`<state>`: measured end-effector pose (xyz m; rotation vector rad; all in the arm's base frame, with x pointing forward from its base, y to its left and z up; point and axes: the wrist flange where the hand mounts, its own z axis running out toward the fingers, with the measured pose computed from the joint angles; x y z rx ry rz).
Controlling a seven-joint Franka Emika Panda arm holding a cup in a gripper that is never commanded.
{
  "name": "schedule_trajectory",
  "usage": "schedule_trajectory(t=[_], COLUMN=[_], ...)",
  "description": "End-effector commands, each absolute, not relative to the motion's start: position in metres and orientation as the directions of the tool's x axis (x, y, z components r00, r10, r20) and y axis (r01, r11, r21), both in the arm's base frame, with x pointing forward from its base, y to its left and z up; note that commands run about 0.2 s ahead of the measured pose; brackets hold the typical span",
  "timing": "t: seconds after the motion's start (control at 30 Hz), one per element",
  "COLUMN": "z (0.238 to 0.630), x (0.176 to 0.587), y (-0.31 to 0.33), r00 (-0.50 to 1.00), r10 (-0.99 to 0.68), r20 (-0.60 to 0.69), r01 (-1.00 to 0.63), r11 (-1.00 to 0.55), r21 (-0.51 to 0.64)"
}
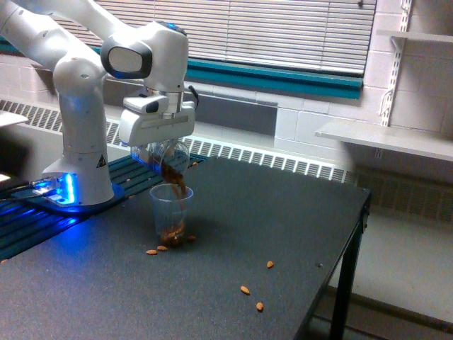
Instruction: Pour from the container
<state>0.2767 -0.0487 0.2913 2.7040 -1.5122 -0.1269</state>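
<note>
- The end effector is clamped on the jar, tipped above the cup on the desk.
- The jar looks rigid, light and smooth, so it is best gripped across its rounded body.
- Nuts spill loosely.

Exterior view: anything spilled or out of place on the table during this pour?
Yes. Loose nuts lie on the table: some at the foot of the plastic cup, three farther toward the exterior view's right, so some seem to have missed.
</note>
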Motion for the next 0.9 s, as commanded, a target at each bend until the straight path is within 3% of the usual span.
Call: schedule_trajectory(t=[0.03, 0.9], z=[0.277, 0.280], x=[0.269, 0.262], y=[-0.030, -0.049], r00=[0.583, 0.585], r10=[-0.811, -0.809], r20=[-0.044, -0.055], r01=[-0.804, -0.799], r11=[-0.584, -0.587], r21=[0.111, 0.132])
